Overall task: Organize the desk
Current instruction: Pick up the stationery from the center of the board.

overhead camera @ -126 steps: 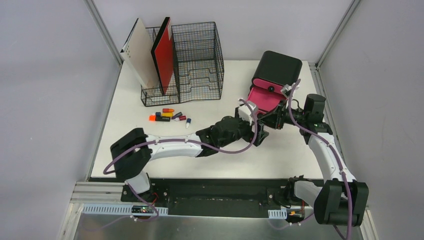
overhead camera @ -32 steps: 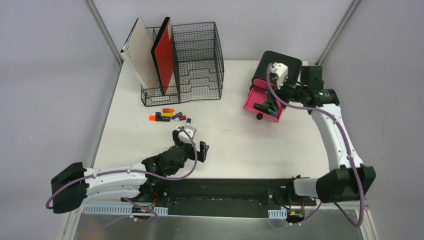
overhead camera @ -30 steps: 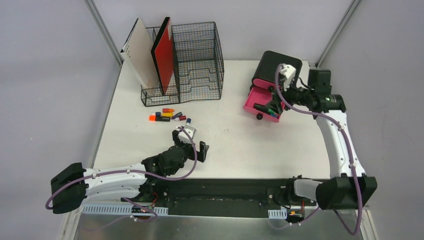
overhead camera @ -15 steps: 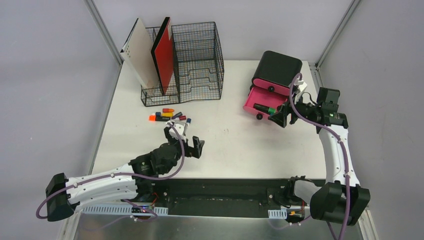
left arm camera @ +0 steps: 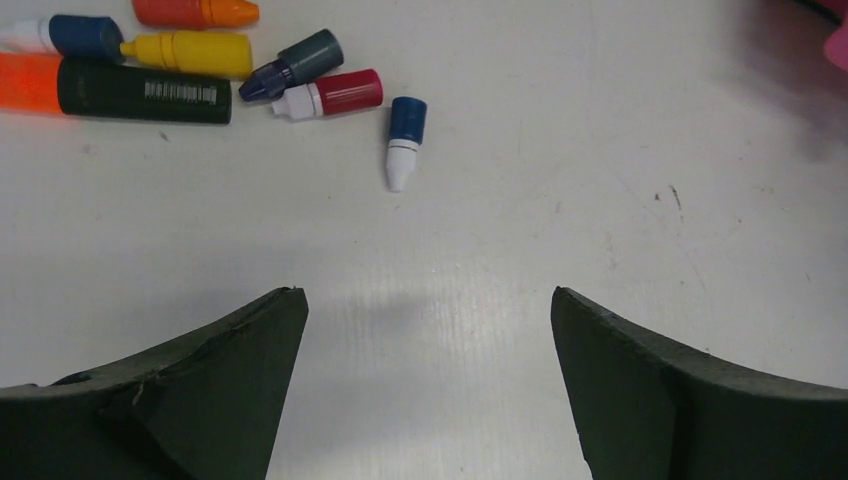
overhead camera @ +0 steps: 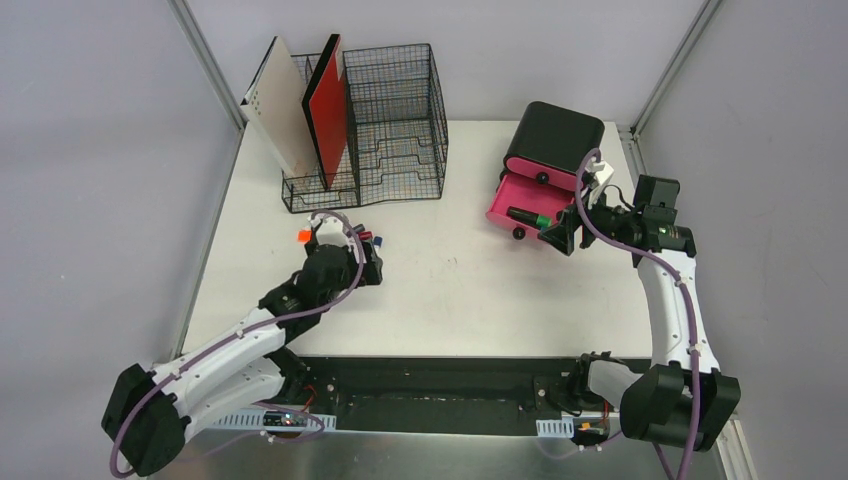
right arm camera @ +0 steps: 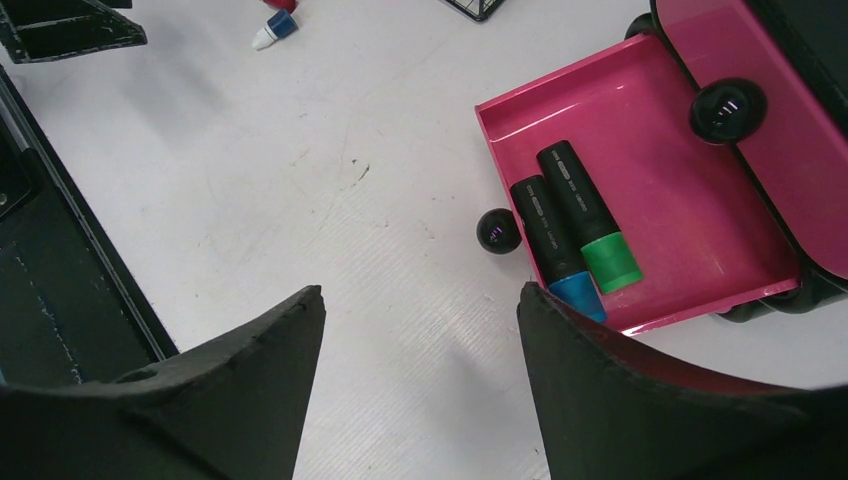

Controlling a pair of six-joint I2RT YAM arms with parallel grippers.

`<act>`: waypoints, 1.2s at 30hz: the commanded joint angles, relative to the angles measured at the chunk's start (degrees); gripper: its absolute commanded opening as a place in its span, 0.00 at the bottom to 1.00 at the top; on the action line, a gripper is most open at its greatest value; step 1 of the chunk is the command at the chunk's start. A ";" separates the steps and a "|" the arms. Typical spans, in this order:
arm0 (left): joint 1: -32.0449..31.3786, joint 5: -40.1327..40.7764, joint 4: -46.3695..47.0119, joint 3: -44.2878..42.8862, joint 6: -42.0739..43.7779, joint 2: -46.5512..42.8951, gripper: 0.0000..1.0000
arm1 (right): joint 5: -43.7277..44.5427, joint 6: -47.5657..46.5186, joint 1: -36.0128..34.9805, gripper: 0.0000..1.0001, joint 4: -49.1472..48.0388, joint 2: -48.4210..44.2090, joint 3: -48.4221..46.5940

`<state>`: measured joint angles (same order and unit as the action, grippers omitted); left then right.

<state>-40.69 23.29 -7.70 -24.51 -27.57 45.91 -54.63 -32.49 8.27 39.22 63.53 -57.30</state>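
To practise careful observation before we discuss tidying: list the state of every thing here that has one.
Lower pink drawer: open, two markers inside.
Upper pink drawer: shut.
Left gripper: open, empty.
Right gripper: open, empty.
Red folder: standing in wire organizer.
Small bottles: lying loose on desk.

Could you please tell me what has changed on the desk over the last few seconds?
The left gripper swung away from the pink drawer, back across the desk, and now hovers open over the loose markers, holding nothing. The right gripper pulled back off the drawer toward its near right side, open and empty. The drawer stays open with two markers inside; the mesh organizer has not moved.
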 commanded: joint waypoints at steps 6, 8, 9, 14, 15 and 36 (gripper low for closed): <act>13.18 -10.27 -1.62 -5.40 -9.77 8.64 0.92 | -0.58 -1.42 0.16 0.74 -1.51 -1.21 0.08; 16.30 -10.70 -2.56 -6.86 -12.19 11.06 0.91 | -0.58 -1.44 0.12 0.74 -1.42 -1.35 0.09; 17.85 -10.95 -3.36 -7.76 -13.22 12.43 0.90 | -0.54 -1.48 0.12 0.74 -1.38 -1.31 0.08; 23.67 -10.13 -9.28 -14.26 -16.70 19.79 0.83 | -0.65 -1.68 0.16 0.74 -1.29 -1.15 0.25; 24.43 -9.36 -10.84 -15.52 -17.68 21.25 0.81 | -0.61 -1.70 0.16 0.74 -1.25 -1.08 0.18; 33.34 -8.44 -22.12 -31.73 -27.49 42.71 0.66 | -0.96 -1.70 0.12 0.74 -1.25 -1.04 0.34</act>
<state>-8.14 14.13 -27.46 -52.69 -53.08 86.19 -54.48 -33.10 8.27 39.24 63.53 -57.30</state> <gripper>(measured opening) 0.670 0.737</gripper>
